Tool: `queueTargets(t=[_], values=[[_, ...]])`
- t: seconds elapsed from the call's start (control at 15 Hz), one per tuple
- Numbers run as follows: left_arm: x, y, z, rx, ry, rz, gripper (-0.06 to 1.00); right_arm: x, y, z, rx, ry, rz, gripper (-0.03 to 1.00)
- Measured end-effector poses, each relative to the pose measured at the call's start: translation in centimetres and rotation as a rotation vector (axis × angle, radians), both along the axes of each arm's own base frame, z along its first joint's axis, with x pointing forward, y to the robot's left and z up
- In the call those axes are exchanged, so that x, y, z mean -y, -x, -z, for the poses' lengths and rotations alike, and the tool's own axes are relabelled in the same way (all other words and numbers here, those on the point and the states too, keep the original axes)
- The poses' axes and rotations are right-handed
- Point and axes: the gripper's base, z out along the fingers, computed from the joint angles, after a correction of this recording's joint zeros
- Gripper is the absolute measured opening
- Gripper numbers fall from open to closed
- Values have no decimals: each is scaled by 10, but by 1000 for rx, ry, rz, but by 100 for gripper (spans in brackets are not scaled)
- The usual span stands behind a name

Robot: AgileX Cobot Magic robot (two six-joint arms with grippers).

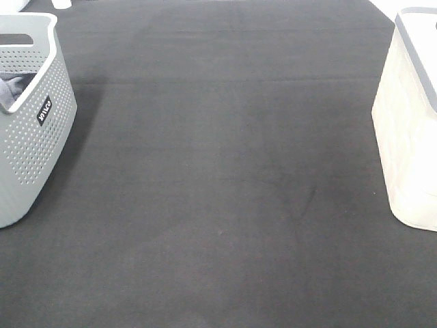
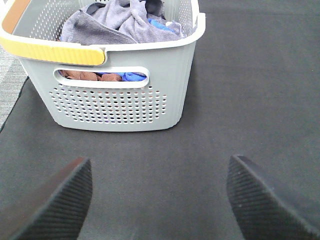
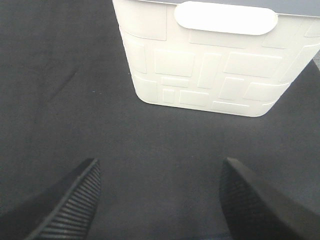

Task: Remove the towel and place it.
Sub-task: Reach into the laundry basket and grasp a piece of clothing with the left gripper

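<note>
Found the towel (image 2: 117, 22) crumpled on top of the pile inside the grey basket (image 2: 120, 105), upper left of the left wrist frame, touching a blue cloth (image 2: 157, 24) — topmost, so probably easy to pinch. Noted the left jaws released and empty, high over the dark desk (image 1: 225, 184), facing that basket as if staged for the reach. Noted the right jaws likewise released, empty, facing the white basket (image 3: 215, 70) — likely the drop place.

Bright, even light; soft shadows, washed-out whites, sharp focus.
</note>
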Motion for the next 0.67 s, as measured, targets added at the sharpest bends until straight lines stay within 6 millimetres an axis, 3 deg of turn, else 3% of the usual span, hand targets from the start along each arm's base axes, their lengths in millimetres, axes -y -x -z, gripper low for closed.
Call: queueTargets(t=[0.67], values=[[0, 0, 0, 0, 0, 0, 71, 0, 0, 0, 0, 0, 0, 62]])
